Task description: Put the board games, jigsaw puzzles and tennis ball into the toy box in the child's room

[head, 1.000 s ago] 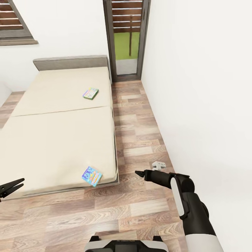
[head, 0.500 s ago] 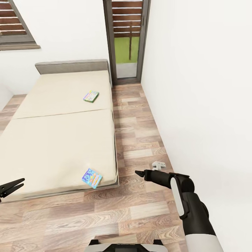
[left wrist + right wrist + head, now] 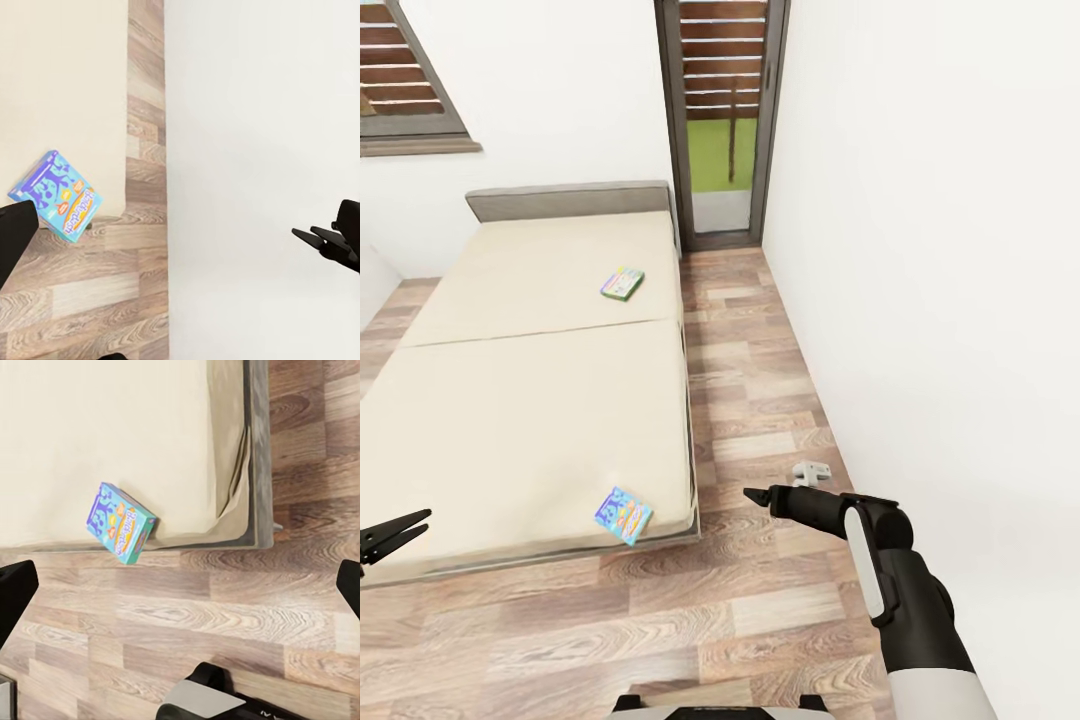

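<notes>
Two board games lie on the bed (image 3: 510, 400). The green and white one (image 3: 622, 284) is far up the mattress. The blue one (image 3: 623, 515) (image 3: 60, 196) (image 3: 120, 523) sits at the bed's near right corner, overhanging the edge. My left gripper (image 3: 395, 530) hangs open at the bed's near left, both fingers (image 3: 15, 240) showing dark in its wrist view. My right gripper (image 3: 757, 496) (image 3: 181, 589) is open over the floor, to the right of the blue game and empty. The table, toy box, jigsaw puzzles and tennis ball are out of view.
A strip of wood-plank floor (image 3: 750, 380) runs between the bed and the white wall (image 3: 940, 250) on the right. A small pale object (image 3: 812, 470) lies on the floor by that wall. A tall dark-framed glass door (image 3: 722, 120) stands beyond the bed.
The whole picture has shifted: bed, window and door sit lower in the frame, so the camera has moved. Both grippers keep their pose and the games lie where they were.
</notes>
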Controlling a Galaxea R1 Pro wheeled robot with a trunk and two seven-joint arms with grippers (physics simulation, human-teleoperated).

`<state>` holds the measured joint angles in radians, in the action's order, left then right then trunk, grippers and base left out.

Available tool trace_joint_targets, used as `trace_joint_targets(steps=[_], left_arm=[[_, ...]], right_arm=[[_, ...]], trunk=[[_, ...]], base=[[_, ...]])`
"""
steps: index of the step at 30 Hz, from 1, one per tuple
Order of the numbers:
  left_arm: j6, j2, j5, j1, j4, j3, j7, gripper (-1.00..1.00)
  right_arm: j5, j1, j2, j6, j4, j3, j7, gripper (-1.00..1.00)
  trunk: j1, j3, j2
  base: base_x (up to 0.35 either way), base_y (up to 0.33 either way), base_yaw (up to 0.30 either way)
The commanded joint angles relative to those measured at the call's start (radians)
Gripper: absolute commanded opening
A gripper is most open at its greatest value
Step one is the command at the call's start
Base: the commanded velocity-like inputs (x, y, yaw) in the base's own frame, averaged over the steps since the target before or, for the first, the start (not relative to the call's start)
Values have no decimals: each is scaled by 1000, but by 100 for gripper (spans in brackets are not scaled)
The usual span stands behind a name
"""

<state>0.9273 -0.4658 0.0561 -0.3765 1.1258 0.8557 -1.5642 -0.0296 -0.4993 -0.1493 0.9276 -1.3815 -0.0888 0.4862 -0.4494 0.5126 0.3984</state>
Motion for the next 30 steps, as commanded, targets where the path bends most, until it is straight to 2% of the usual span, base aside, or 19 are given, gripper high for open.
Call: trace_joint_targets(steps=[1, 30], left_arm=[[10, 1, 6, -1, 1, 0, -7, 100], [10, 4, 7, -1, 3, -4, -7, 100]], right_arm=[[-3, -1, -1, 7, -1, -2, 2, 100], [-2, -1, -1, 5, -1, 18, 0, 100]], trunk=[[-1, 0, 2], [-1, -48, 2]], base=[[0, 0, 0], [0, 0, 0]])
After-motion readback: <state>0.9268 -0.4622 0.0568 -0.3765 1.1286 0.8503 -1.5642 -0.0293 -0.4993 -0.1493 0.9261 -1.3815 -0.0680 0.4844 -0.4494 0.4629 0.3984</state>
